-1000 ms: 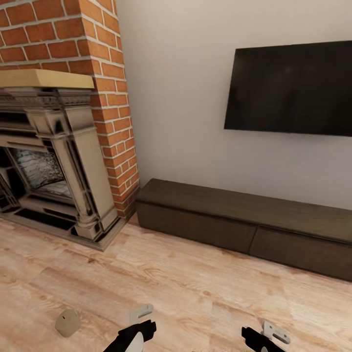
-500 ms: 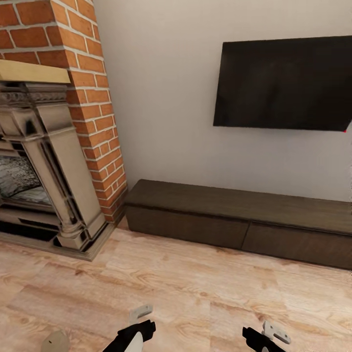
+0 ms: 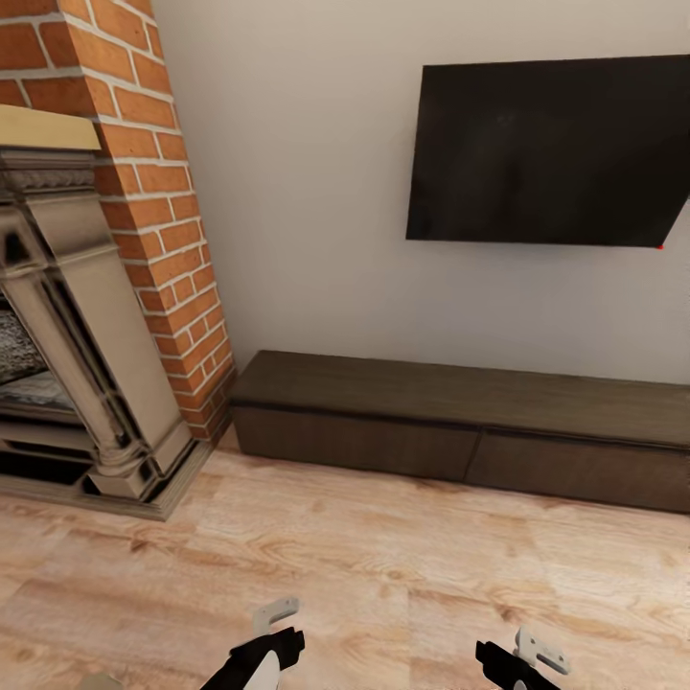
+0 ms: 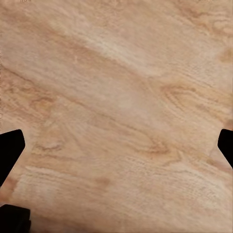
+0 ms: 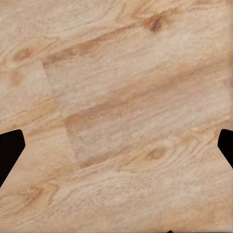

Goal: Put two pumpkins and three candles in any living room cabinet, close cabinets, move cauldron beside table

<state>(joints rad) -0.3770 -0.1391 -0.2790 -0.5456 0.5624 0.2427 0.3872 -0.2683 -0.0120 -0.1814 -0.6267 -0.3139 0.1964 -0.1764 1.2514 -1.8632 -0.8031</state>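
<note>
One long dark cabinet (image 3: 460, 431) with two fronts, one wall-mounted television (image 3: 546, 153), one brick fireplace (image 3: 86, 316).

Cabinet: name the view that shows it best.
The head view: the cabinet runs along the wall under the TV, both fronts shut. The wrist views look down at the wood floor between open end effector fingers.

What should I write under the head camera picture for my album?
A long brown cabinet, shut, sits under a dark TV beside a brick fireplace, wooden floor in front.
</note>
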